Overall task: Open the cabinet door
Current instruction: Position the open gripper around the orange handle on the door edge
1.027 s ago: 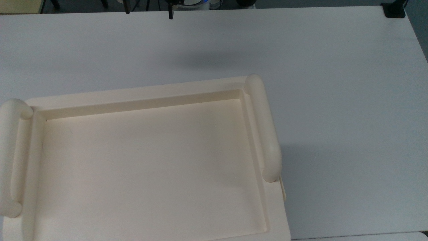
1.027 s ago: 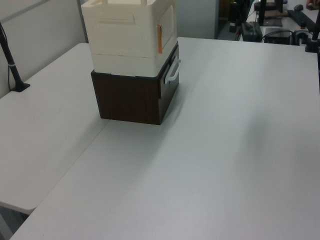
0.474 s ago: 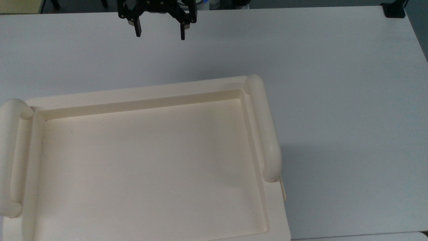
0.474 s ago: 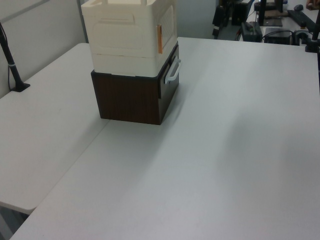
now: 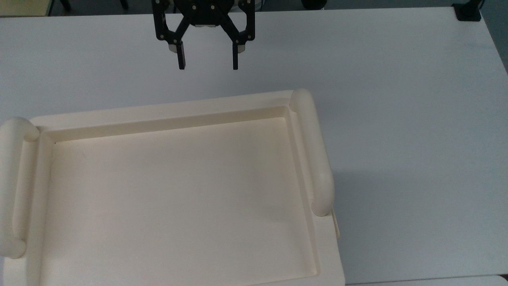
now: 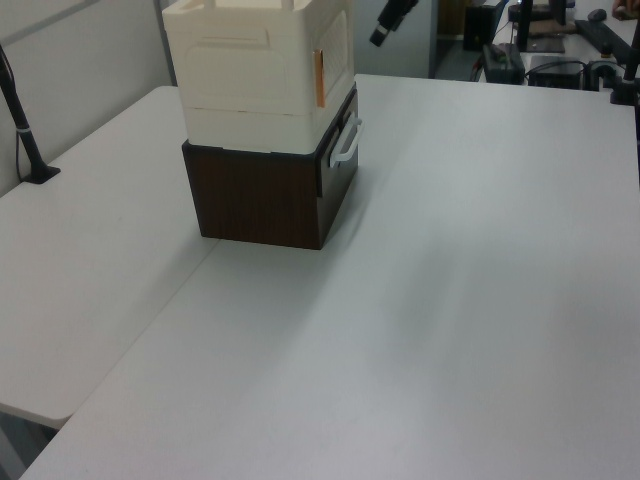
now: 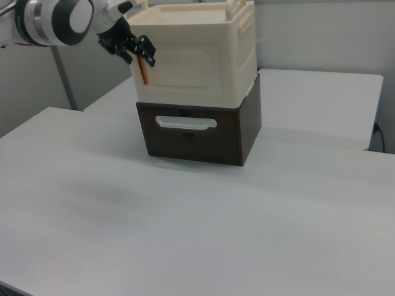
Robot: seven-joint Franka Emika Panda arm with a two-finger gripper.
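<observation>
claw (image 5: pixel 206 63): black, fingers spread wide, nothing between them; in the top view it hangs over the counter, apart from the cabinet's far edge; in the right view it sits at the door's left edge, contact unclear
arm (image 7: pixel 58 20): white with a grey ring, entering from the right view's left
door (image 7: pixel 185 75): cream panel on the cabinet's front, flush and shut, with an orange strip along the right view's left edge
cabinet (image 5: pixel 178 115): cream box, recessed tray top with rounded rails on both short sides; stands on a drawer unit
drawer unit (image 7: pixel 194 139): dark brown, white bar handle, on the counter
counter (image 5: pixel 397 99): white, bare around the stack
</observation>
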